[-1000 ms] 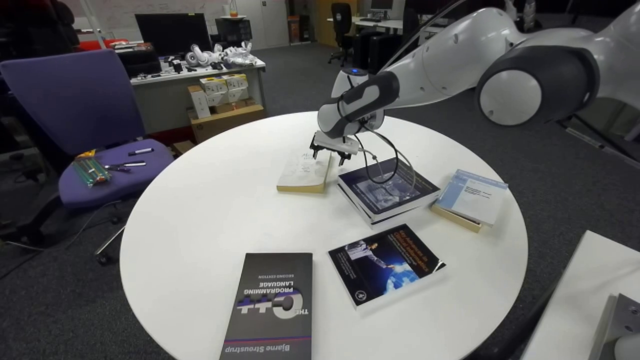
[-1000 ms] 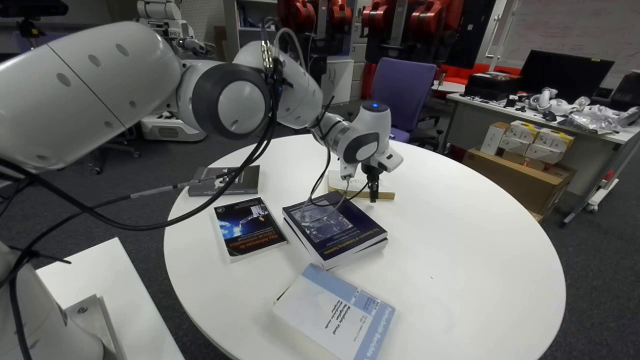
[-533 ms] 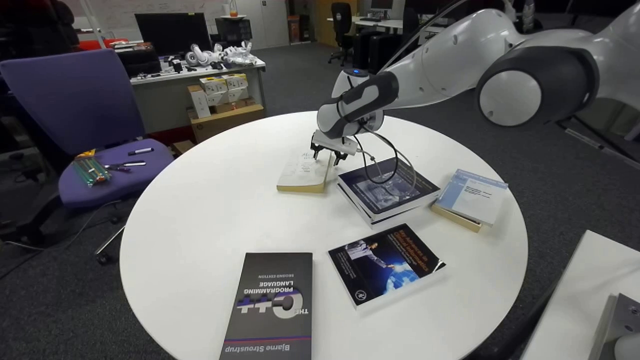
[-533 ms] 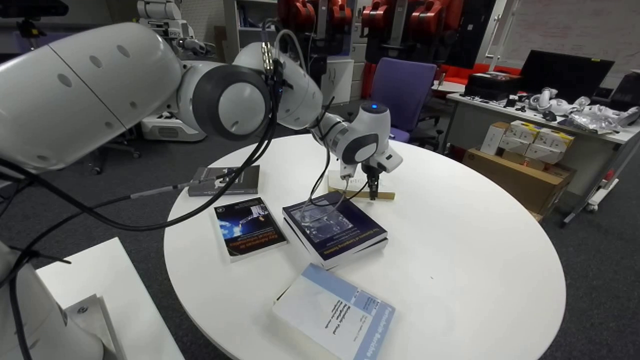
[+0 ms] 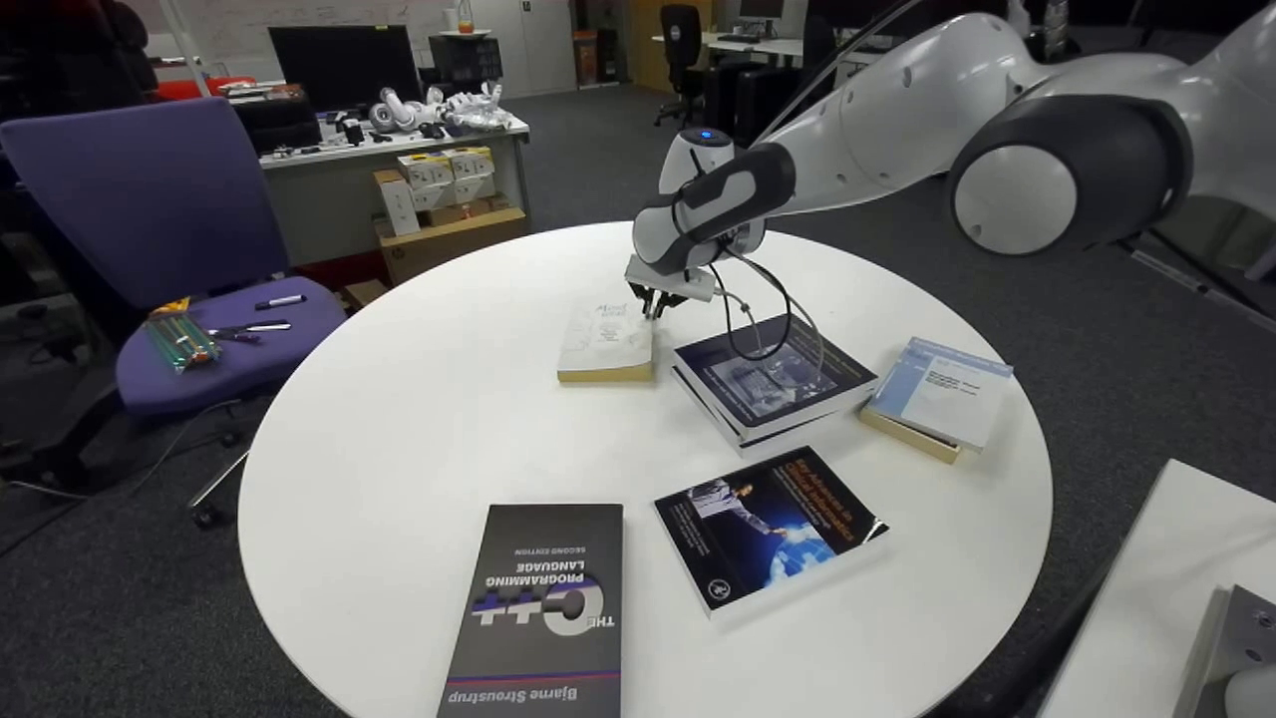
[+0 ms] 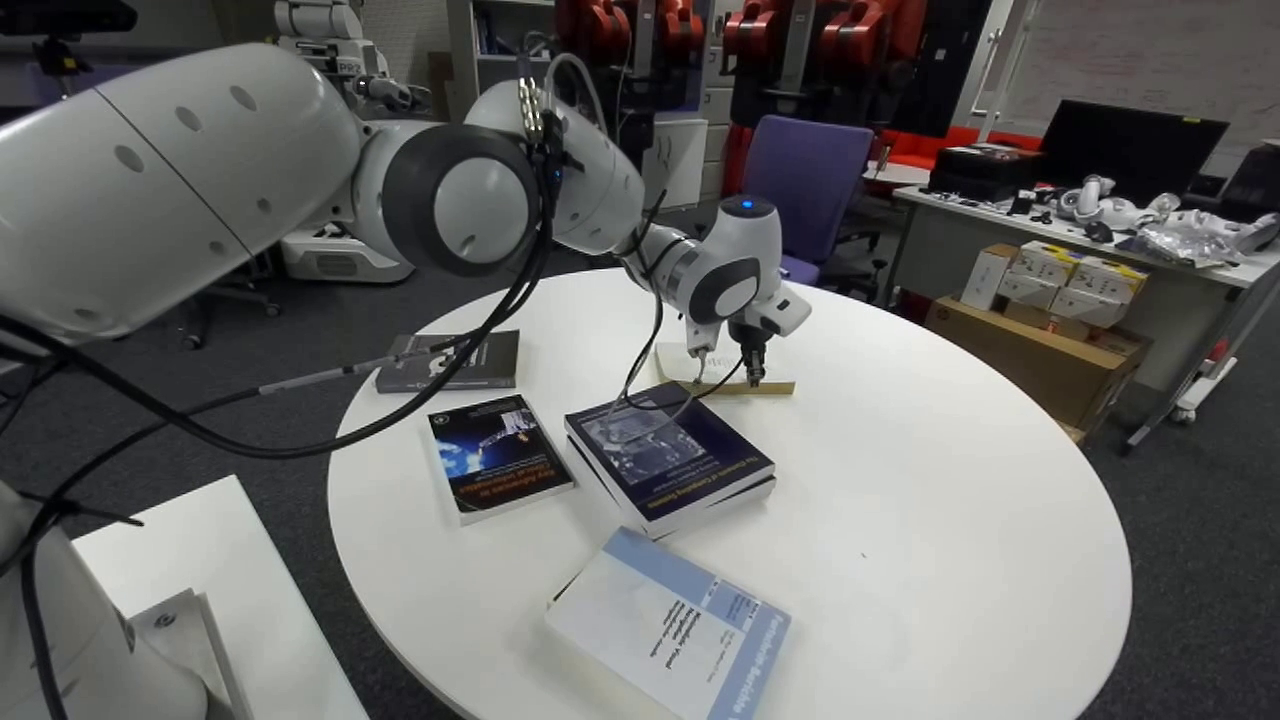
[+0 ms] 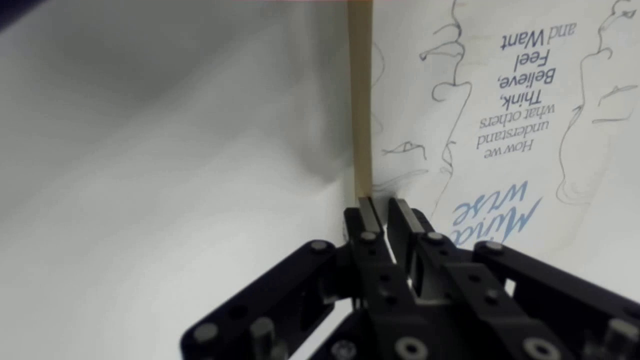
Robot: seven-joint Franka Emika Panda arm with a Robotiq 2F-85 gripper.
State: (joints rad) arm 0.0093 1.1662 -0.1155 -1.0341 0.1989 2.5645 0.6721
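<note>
A pale book with line drawings and blue "Mind wise" lettering (image 7: pixel 500 100) lies flat, showing in both exterior views (image 5: pixel 606 339). My gripper (image 7: pixel 383 201) points down at its long side, near the title end. Narrowly parted, the two fingertips leave a thin gap through which shaded cover and a bright strip show. One finger (image 7: pixel 370 217) stands at the book's tan edge (image 7: pixel 362 100), the other (image 7: pixel 410 215) over the cover. Whether they pinch anything is hidden at the tips. In an exterior view the gripper (image 6: pixel 755 380) is just above the table.
Close by is a stack of dark blue books (image 5: pixel 773 374). A light blue and white book (image 6: pixel 670 630) lies on another one. A clinical informatics book (image 5: pixel 768 529) and a grey C++ book (image 5: pixel 543 608) also lie on the round white table (image 5: pixel 399 449). Cables (image 6: pixel 640 370) hang beside the wrist.
The fingers have drawn together from wide apart to nearly touching. The hand has moved slightly sideways. The pale book has turned a little on the table.
</note>
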